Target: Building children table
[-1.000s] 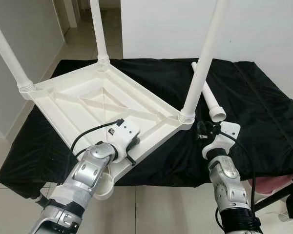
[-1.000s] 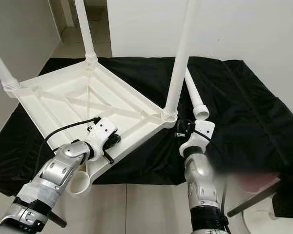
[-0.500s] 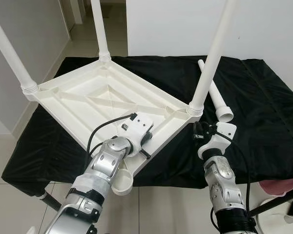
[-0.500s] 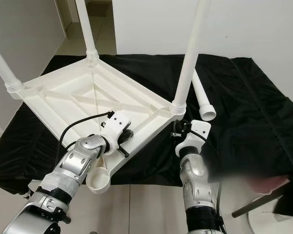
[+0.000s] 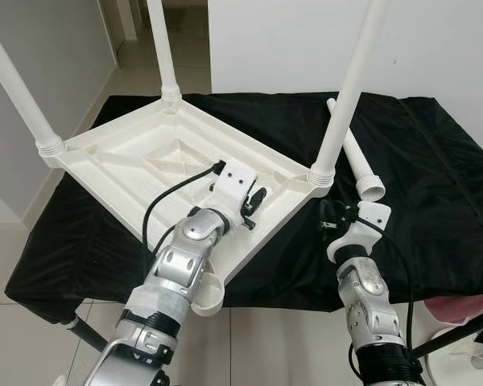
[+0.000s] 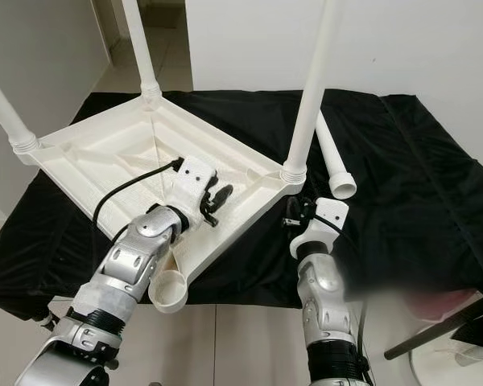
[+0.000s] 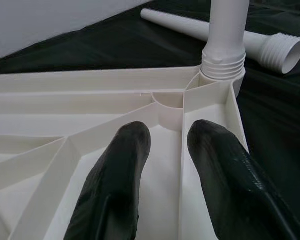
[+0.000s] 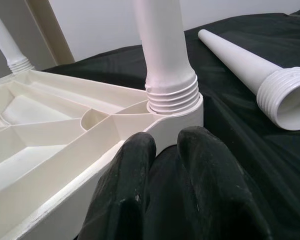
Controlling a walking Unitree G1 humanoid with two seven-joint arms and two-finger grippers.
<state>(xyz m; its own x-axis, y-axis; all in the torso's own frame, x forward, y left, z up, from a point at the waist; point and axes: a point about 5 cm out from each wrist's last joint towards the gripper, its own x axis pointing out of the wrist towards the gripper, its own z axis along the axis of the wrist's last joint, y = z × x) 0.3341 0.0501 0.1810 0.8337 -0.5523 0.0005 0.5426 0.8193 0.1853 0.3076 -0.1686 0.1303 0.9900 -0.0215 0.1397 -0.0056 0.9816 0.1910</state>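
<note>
Three legs (image 5: 344, 96) stand screwed into the upturned tabletop (image 5: 137, 161); one loose leg (image 5: 354, 165) (at two o'clock) lies on the cloth (image 5: 435, 185). Left gripper (image 7: 167, 145) hovers parted over the ribs; right gripper (image 8: 162, 150), fingers slightly parted, is beside the corner.

An upturned white tabletop (image 5: 137, 157) lies on the black-draped desk (image 5: 435, 177); the left hand (image 5: 253, 203) hovers over its ribbed underside.

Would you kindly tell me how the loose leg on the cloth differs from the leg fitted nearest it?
The loose leg lies flat on the black cloth, unattached, its threaded end open. The fitted leg stands upright, its threaded end seated in the tabletop's corner socket. Both are white tapered tubes.
</note>
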